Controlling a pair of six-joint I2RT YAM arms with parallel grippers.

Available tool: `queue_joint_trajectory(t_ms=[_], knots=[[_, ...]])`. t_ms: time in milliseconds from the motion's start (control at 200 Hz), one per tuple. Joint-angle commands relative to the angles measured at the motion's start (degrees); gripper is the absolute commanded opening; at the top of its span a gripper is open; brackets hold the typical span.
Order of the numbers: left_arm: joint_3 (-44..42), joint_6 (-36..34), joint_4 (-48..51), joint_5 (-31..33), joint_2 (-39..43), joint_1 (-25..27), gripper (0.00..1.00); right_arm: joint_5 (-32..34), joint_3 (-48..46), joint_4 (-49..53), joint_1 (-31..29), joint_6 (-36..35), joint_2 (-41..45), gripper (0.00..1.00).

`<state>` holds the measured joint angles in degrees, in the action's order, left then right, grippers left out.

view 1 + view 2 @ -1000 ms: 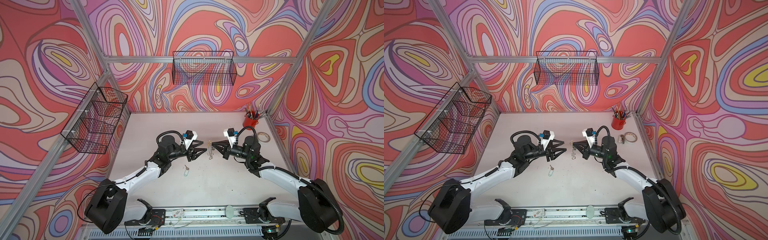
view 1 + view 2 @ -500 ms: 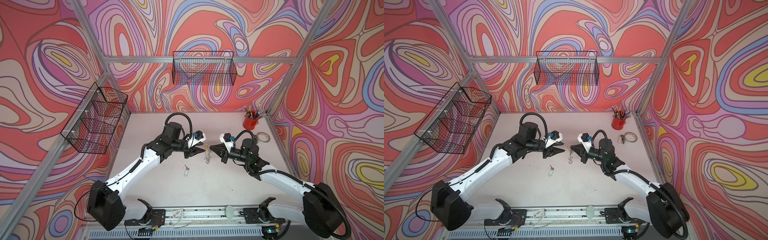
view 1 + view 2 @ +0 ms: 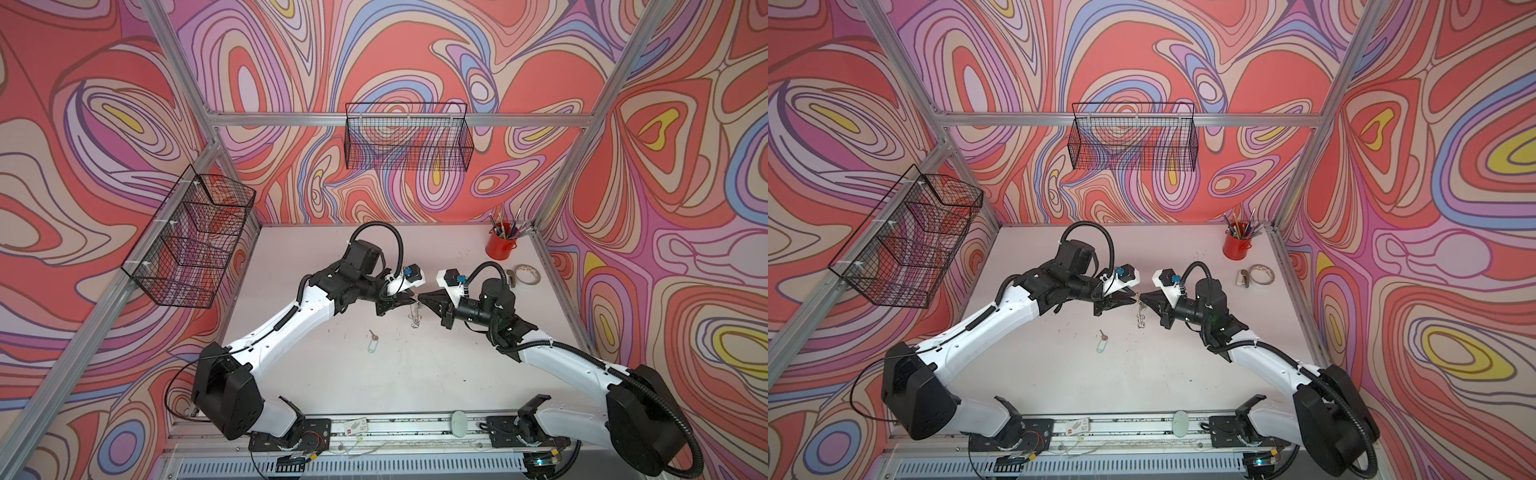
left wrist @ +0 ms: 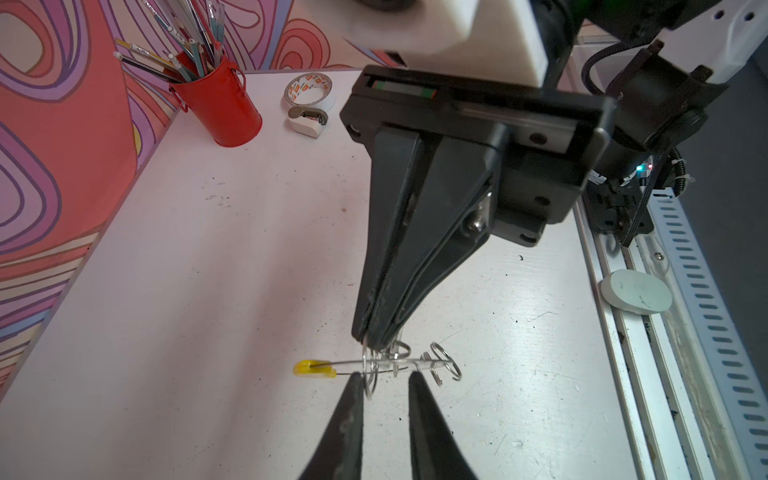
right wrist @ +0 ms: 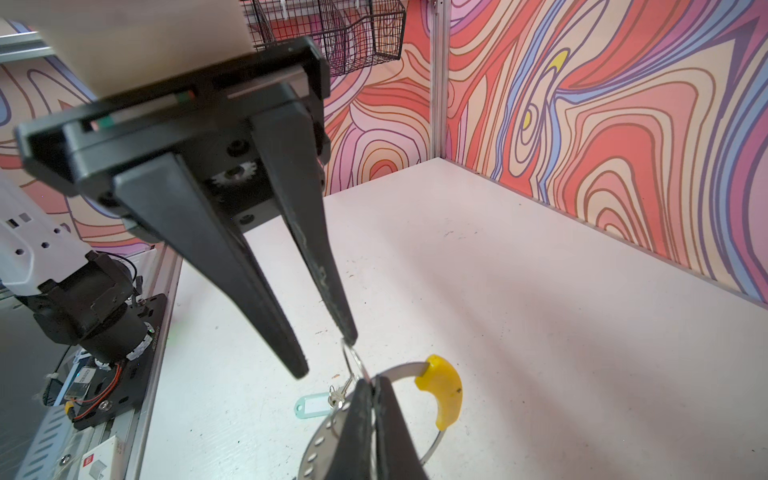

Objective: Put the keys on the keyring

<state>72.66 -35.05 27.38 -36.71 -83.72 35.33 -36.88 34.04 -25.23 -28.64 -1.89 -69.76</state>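
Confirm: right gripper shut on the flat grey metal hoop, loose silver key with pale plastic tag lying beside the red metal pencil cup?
No: the silver key lies in the middle of the table, far from the red cup, as both top views show. The right gripper is shut on the grey hoop.

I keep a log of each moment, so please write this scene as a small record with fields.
right gripper: fingers shut on the keyring rim
left gripper: fingers open around one small wire loop of the keyring
yellow sleeve: on the keyring, near the right grip
key: one, with pale tag, lies flat on the table, apart from both grippers
second key: cannot tell
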Motion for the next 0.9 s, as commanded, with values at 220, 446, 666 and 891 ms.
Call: queue_joint_trajectory(t_ms=[220, 446, 666, 891], knots=[[2.6, -1.2, 1.8, 2.0, -2.4, 1.0, 0.07, -0.4, -0.3, -1.0, -0.5, -1.0, 0.6, 0.00], [1.9, 2.3, -0.7, 2.6, -2.6, 1.1, 0.00, 0.1, 0.0, -0.4, -0.5, -0.8, 0.7, 0.00], [-1.8, 4.8, -4.7, 2.2, 0.2, 0.5, 0.00, 8.2, -1.0, 1.1, -0.4, 0.8, 4.8, 0.25], [-5.0, 7.8, -8.8, 1.1, 2.4, 0.0, 0.00, 18.7, -4.5, -1.2, 1.3, 6.9, 10.7, 0.45]])
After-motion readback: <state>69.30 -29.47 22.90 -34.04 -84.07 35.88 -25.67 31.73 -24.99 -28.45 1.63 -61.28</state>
